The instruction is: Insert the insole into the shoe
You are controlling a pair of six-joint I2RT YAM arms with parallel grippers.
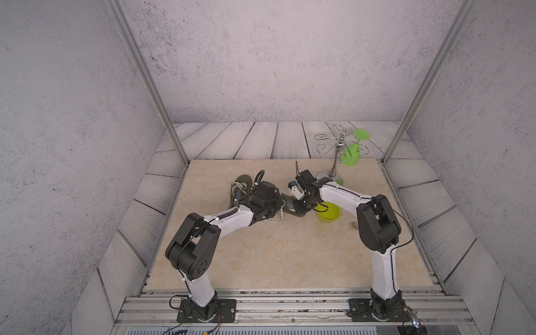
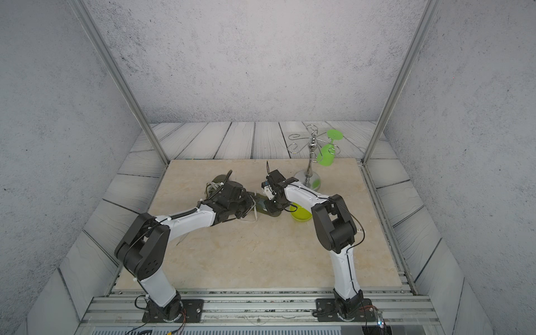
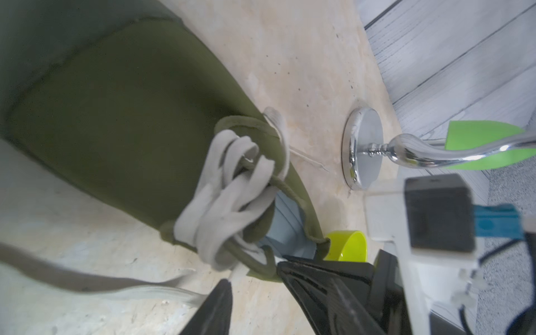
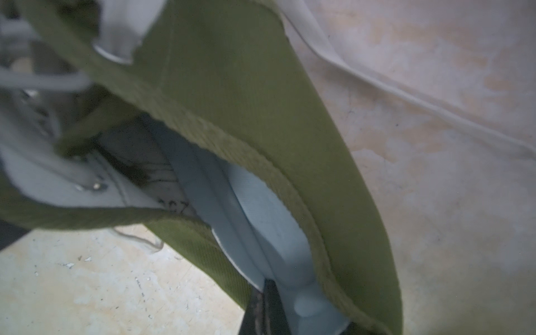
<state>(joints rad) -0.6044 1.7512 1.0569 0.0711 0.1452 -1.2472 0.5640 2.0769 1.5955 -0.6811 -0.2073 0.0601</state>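
An olive green shoe (image 1: 241, 185) (image 3: 116, 116) (image 4: 246, 101) with grey laces stands upright on the beige table (image 1: 275, 255), its opening turned toward the right arm. A pale blue insole (image 4: 261, 217) (image 3: 285, 226) sits partly inside that opening, and its rear end sticks out. My right gripper (image 4: 307, 316) (image 1: 300, 207) is shut on the insole's rear end. At the shoe's collar my left gripper (image 3: 253, 274) (image 1: 280, 203) stands open. Table, a lace and the collar's edge show between its fingers (image 3: 319, 290).
A lime bowl (image 1: 329, 214) (image 3: 348, 243) sits just beyond the shoe's heel, under the right wrist. A chrome stand (image 1: 336, 150) (image 3: 362, 145) with a green glass (image 1: 352, 153) hanging on it stands at the back right. Loose lace ends (image 3: 87, 284) trail on the table.
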